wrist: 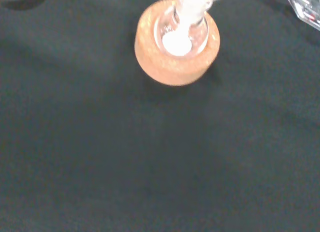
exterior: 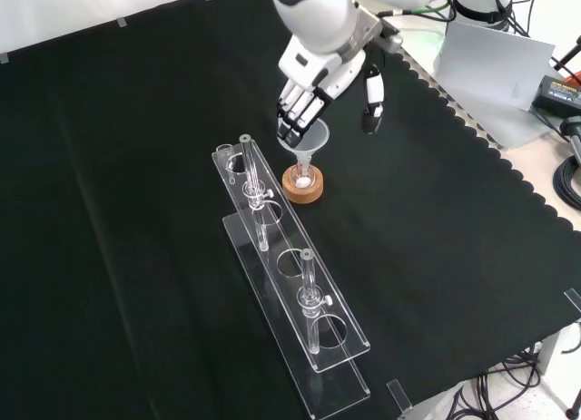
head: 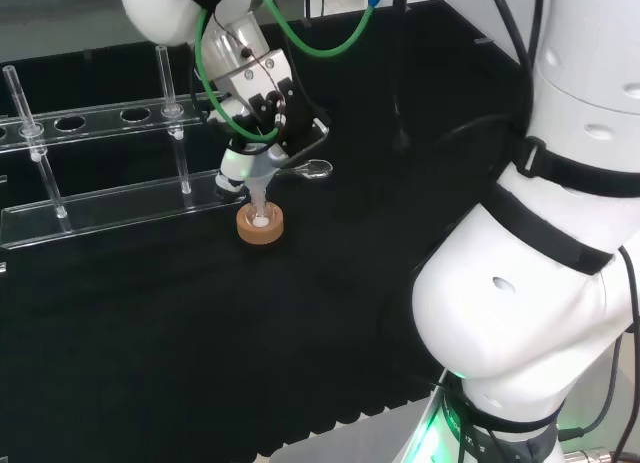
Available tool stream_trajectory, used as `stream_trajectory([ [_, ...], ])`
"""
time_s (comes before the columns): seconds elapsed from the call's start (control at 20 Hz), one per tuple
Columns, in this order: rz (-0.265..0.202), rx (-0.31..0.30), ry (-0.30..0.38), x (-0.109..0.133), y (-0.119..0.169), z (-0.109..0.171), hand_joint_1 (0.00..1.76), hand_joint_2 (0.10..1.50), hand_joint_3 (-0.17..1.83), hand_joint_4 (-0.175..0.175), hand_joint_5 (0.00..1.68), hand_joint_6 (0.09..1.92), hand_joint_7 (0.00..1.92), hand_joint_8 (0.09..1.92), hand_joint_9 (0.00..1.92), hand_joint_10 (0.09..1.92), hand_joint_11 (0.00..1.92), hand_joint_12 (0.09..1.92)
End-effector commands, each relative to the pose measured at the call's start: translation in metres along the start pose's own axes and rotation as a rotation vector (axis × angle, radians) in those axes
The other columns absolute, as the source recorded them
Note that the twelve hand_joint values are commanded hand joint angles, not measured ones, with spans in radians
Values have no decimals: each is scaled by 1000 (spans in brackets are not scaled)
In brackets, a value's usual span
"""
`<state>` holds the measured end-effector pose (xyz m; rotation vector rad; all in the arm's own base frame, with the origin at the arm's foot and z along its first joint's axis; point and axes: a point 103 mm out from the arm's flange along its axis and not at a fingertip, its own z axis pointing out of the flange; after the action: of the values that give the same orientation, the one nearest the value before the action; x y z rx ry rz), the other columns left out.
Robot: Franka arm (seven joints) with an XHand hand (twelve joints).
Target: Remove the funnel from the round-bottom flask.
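**Three cameras on one table**

The head view looks from behind and above the arm's base, over its white links, down at the table. The front view faces the arm from the opposite side, higher and farther off, taking in most of the black cloth. The wrist view sits close above the cork ring, looking straight down. All three share that ring; head and front views also share the clear rack

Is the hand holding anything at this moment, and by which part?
The hand is open, its fingers near the rim of the funnel's cone; the stem is in the flask on the cork ring.
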<state>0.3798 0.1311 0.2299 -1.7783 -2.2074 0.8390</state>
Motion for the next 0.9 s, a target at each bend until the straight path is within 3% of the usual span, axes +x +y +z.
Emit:
stream_trajectory([
  [0.05, 50, 49, -46, 1, 13, 11, 659, 661, 293, -24, 47, 87, 0, 182, 36, 864, 300, 1474],
  [0.4, 29, -11, -91, -8, 13, 13, 662, 664, 290, -19, 60, 87, 0, 193, 31, 871, 292, 1479],
  [0.9, 27, 10, -91, -16, 20, 22, 671, 667, 286, -14, 84, 87, 0, 219, 23, 880, 272, 1484],
])
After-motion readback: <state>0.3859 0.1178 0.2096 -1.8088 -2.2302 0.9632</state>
